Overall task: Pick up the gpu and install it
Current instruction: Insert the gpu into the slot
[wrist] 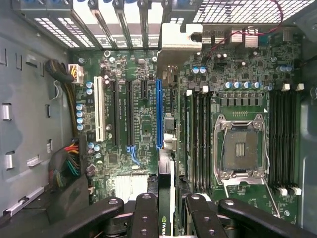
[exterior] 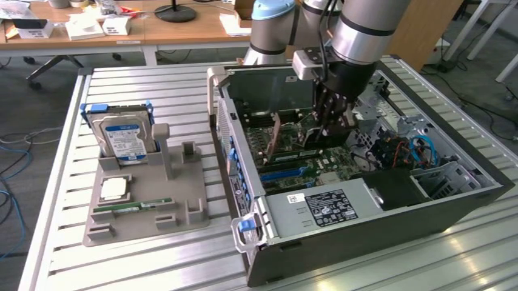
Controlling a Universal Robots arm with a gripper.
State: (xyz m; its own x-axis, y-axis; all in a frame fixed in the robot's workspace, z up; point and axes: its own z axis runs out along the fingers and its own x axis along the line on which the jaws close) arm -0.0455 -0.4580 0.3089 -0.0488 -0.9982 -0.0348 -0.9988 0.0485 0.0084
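Gripping the gpu (wrist: 166, 210) edge-on between my closed fingers (wrist: 146, 215), my gripper (exterior: 332, 128) hangs above the motherboard (wrist: 143, 129), just right of centre in the exterior view.

The pincer (wrist: 171, 201) is black. The thin, flat rectangular gpu (wrist: 165, 220) held in it is dark, with a green logo on its edge. The printed motherboard (wrist: 143, 134) is green, with one long blue plastic slot (wrist: 159, 114) and one white plastic slot (wrist: 97, 111). At the exterior view's left, the silver boxy hard drive (exterior: 123, 142) has a blue-and-white label and stands in a grey plastic holder (exterior: 150, 209). The silvery metal counter (exterior: 145, 85) is striped with parallel grooves. The open computer case (exterior: 364, 236) is dark grey.
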